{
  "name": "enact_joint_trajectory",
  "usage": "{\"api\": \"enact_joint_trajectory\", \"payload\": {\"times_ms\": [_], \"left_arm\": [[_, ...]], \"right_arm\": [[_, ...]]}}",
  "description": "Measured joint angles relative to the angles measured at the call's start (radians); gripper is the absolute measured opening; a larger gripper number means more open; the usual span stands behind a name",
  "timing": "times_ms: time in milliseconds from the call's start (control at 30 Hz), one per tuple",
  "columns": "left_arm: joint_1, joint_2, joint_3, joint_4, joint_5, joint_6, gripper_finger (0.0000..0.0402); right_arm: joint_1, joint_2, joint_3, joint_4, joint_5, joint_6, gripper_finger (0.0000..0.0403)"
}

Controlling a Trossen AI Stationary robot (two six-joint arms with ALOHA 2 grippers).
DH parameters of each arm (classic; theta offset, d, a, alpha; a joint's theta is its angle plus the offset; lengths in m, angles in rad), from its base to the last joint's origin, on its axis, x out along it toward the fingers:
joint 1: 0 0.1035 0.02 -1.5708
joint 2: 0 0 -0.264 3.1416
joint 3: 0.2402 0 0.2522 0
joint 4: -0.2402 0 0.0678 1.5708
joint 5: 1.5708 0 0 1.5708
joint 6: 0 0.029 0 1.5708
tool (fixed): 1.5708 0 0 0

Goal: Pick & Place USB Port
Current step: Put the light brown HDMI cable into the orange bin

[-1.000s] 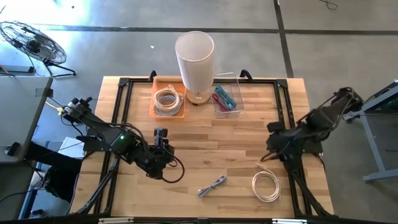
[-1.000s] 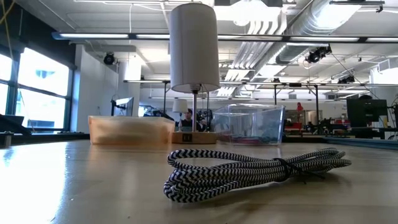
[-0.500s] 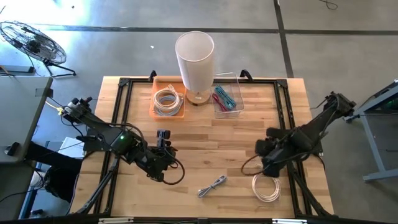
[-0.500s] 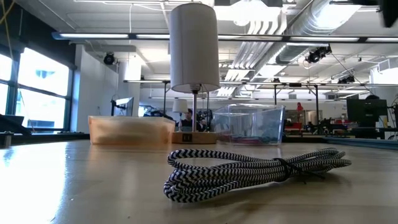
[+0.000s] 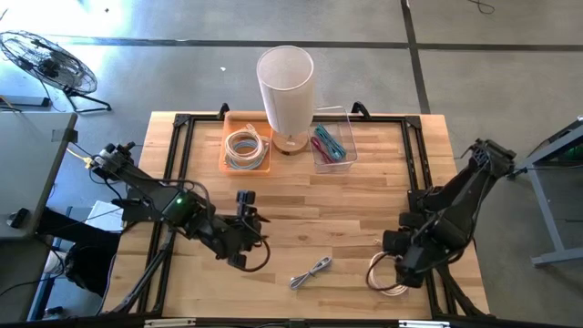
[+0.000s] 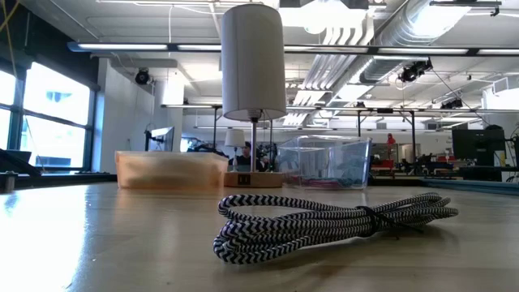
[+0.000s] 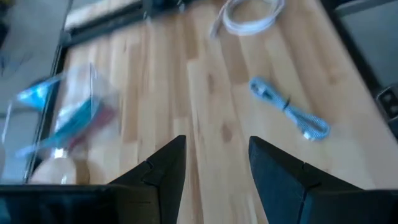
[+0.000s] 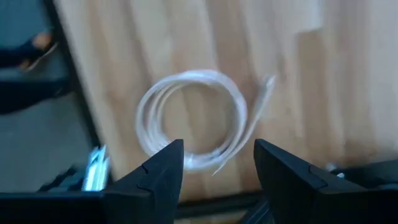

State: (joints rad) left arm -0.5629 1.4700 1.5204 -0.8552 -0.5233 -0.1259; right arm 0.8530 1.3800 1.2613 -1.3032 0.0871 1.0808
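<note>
Cables first: you have a white coiled cable (image 5: 390, 273) lying flat on the counter (image 5: 355, 196), on the opposite side of the counter from the lamp (image 5: 286, 87), toward the right arm's corner. Your right tool (image 5: 407, 264) hangs directly over that coil, fingers spread and released, holding nothing; in the right wrist view the coil (image 8: 193, 118) sits just beyond the two fingertips, with its plug end trailing off one side. A braided black-and-white cable (image 5: 311, 271), bundled and tied, lies on the same far side from the lamp, roughly straight out from it and between the two arms; in the low view it (image 6: 324, 223) rests on the wood in front of the lamp's stem. Your left tool (image 5: 244, 208) hovers above bare wood between the lamp and the braided cable, off to the left arm's side, fingers apart and empty. Just beside the lamp, an orange tray (image 5: 246, 146) holds another white coil, and on the lamp's other side a clear bin (image 5: 332, 141) holds red and blue cables.
</note>
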Motion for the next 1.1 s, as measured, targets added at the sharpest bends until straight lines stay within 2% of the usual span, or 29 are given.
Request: {"api": "enact_joint_trajectory", "payload": {"times_ms": [100,400,833,967,1100], "left_arm": [[0.0,0.0,0.0,0.059,0.028,0.049,0.0169],[0.0,0.0,0.0,0.056,0.051,0.07,0.0169],[0.0,0.0,0.0,0.019,0.091,0.07,0.0169],[0.0,0.0,0.0,0.007,0.095,0.07,0.0169],[0.0,0.0,0.0,0.007,0.099,0.07,0.0169]], "right_arm": [[0.017,0.024,0.0,0.001,0.064,0.022,0.0188],[0.025,0.169,0.0,0.005,0.097,0.079,0.0188],[0.025,0.403,0.0,0.008,-0.109,0.09,0.0188],[0.015,0.437,0.0,0.016,-0.187,0.088,0.0188],[-0.014,0.439,0.0,0.036,-0.221,0.08,0.0188]]}}
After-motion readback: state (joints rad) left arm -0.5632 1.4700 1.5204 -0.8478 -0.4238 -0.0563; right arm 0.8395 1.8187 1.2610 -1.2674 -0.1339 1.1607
